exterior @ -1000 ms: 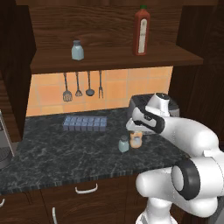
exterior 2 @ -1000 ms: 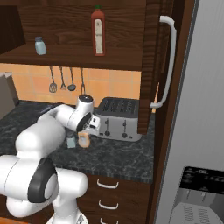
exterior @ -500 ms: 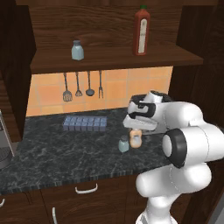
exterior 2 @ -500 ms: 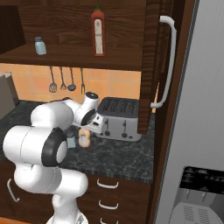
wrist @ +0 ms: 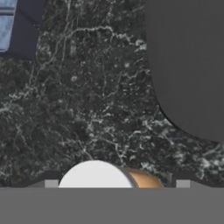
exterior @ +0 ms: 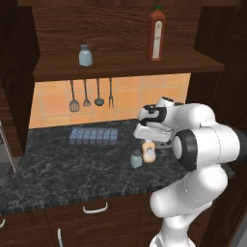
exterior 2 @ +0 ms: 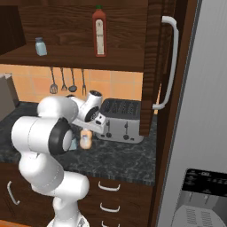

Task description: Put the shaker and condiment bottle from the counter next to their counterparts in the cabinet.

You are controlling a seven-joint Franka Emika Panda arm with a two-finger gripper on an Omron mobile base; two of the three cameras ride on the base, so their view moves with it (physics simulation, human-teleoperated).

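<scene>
Jaws spread either side of bottle [wrist: 103, 175], white cap between them; contact not discernible. Gripper [exterior: 149, 141] hung directly over it on counter [exterior: 58, 169]. Shaker [exterior: 136, 158] just beside bottle, outside jaws. Risks judged: shaker knocked over on closing; grip high on cap, slippage during lift toward cabinet [exterior: 120, 62].

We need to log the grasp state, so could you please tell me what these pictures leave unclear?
- Tool: hand view shows the fingertips at the bottom edge, spread apart, so it is clear they are open.
- Condiment bottle: the arm covers its cap in both base views; contact is unclear.
- Shaker: mostly behind the arm in the right base view.
</scene>
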